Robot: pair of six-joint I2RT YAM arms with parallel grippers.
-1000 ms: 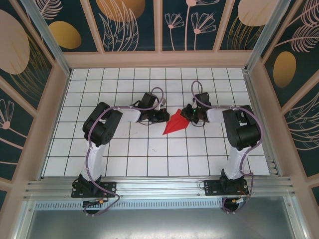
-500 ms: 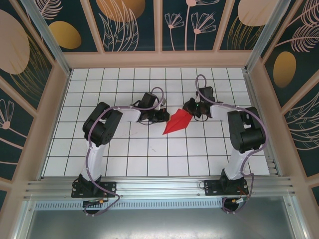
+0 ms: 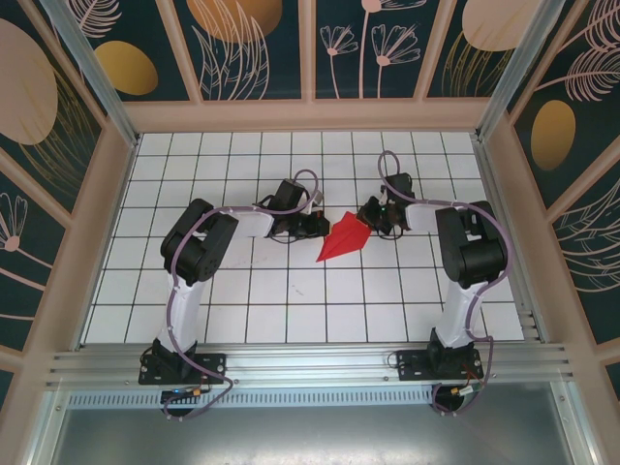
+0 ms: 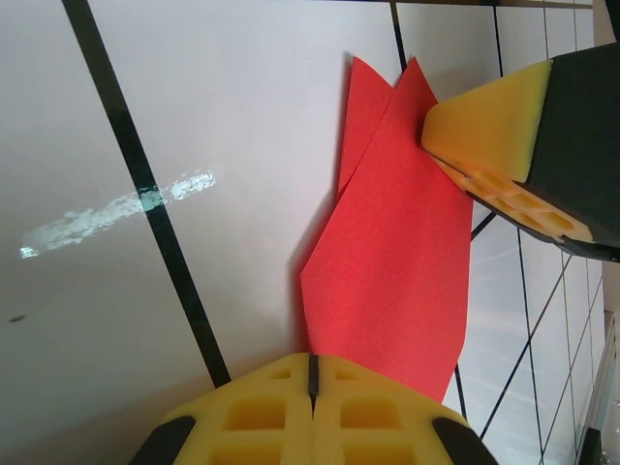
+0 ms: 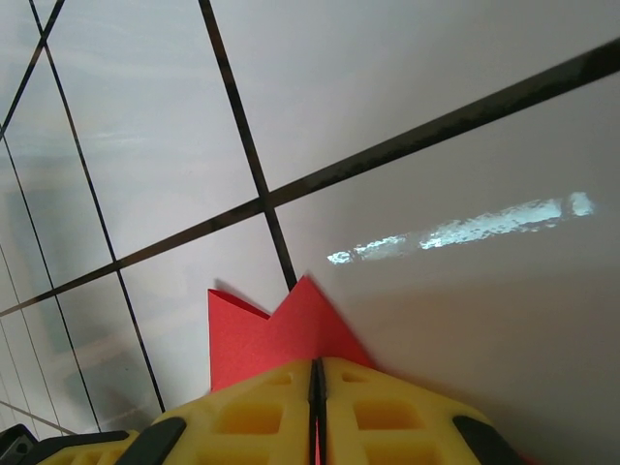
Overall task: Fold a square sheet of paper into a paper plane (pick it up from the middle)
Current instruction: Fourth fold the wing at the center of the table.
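right arm's wrist has shifted slightly toward the far side, while the red paper stays mid-bench between both tools. left tool, pads pressed together, pinches the paper's left edge; right tool pinches its notched right end. yellow pads hide both gripped edges.

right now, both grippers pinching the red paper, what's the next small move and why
Probably hold with the left gripper and draw the right gripper slightly along the fold to sharpen it: both are shut on the paper plane, already a folded dart, notched tail by the right one.
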